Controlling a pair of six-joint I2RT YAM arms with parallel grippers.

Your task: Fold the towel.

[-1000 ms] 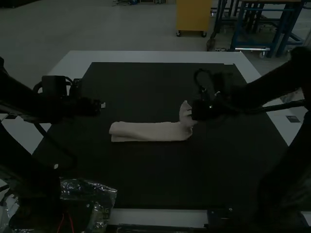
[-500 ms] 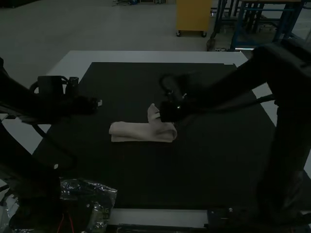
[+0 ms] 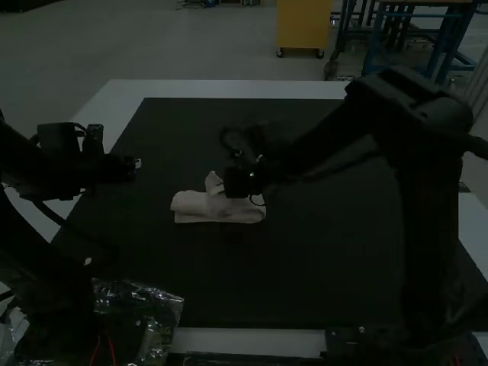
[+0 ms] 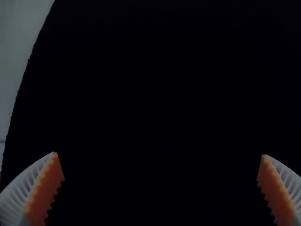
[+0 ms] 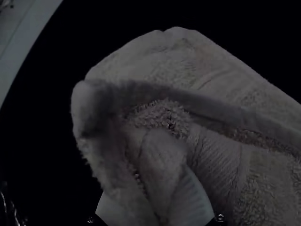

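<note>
Being carried toward the left arm's side, clamped in the right fingers [image 5: 192,200], one end of the terry towel [image 3: 191,206] has been doubled back, leaving a shorter bundle beneath them on the dark surface [image 3: 305,267]. The left fingers [image 4: 43,193] are held apart, well away from it. Release and flattening are probably still needed.

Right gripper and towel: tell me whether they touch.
Touching. The right wrist view shows a fold of the towel pinched between the white, ribbed fingers of the right gripper.
</note>
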